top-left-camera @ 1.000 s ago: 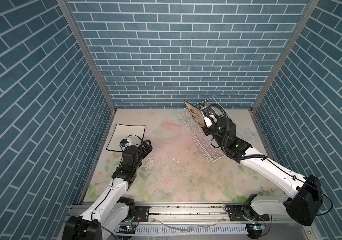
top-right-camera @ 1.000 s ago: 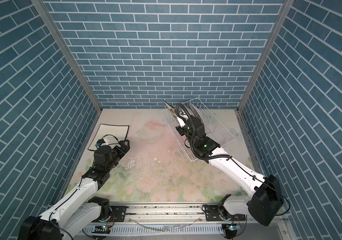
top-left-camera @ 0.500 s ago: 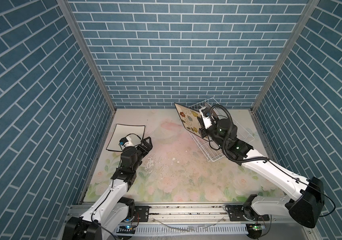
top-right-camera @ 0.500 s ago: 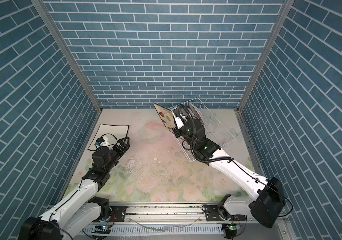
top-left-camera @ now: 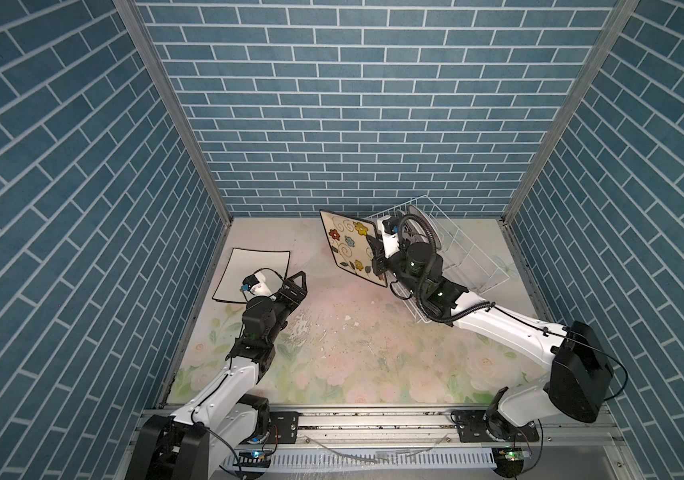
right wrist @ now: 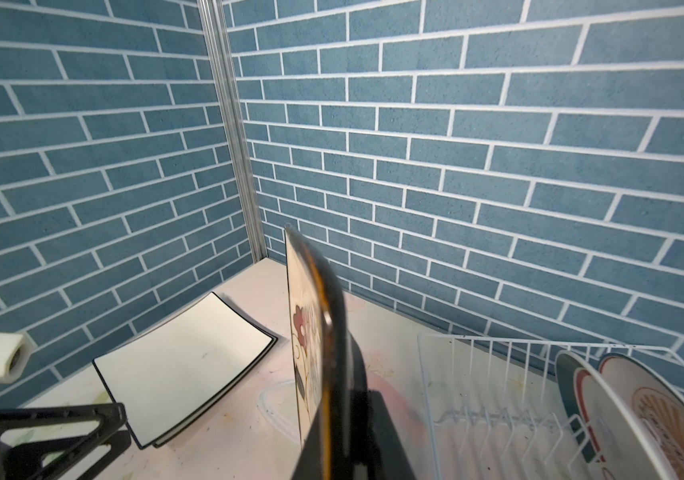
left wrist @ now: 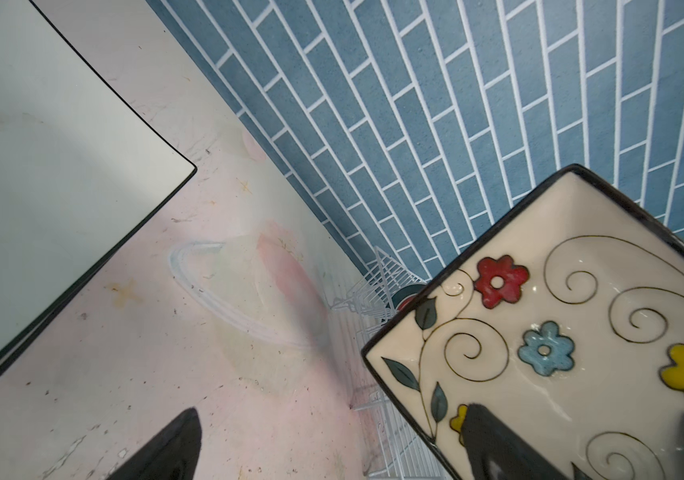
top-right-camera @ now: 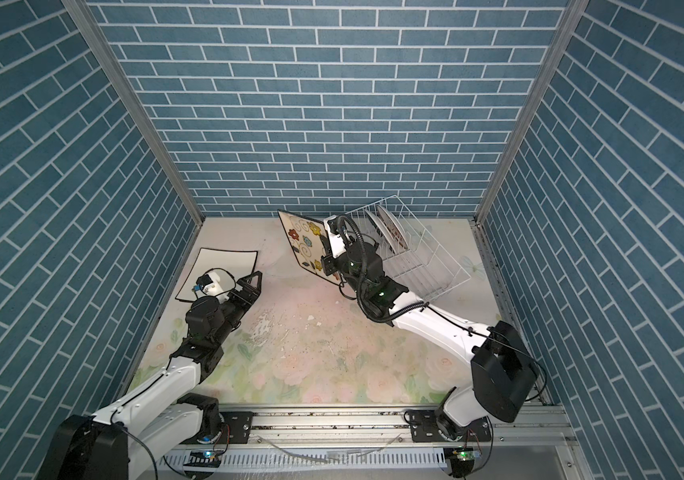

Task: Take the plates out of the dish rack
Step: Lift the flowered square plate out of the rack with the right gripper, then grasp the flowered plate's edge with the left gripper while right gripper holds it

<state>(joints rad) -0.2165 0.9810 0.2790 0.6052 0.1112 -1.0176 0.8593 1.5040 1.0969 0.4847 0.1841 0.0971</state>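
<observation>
I am clamping the right gripper (top-left-camera: 374, 253) on one edge of the flowered square plate (top-left-camera: 348, 245), which is hanging tilted at centre frame in both top views, just left of the dish rack (top-left-camera: 471, 259). The plate is stiff, glazed and breakable, so I judge the thin rim grip slippery. The left gripper (top-left-camera: 295, 286) is gaping wide beside the white square plate (top-left-camera: 253, 268) at left. Round plates (top-right-camera: 390, 230) are standing in the rack.

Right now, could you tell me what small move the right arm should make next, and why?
Probably carry the flowered plate leftward toward the flat-lying white plate: the right gripper holds it on edge, clear of the dish rack.
</observation>
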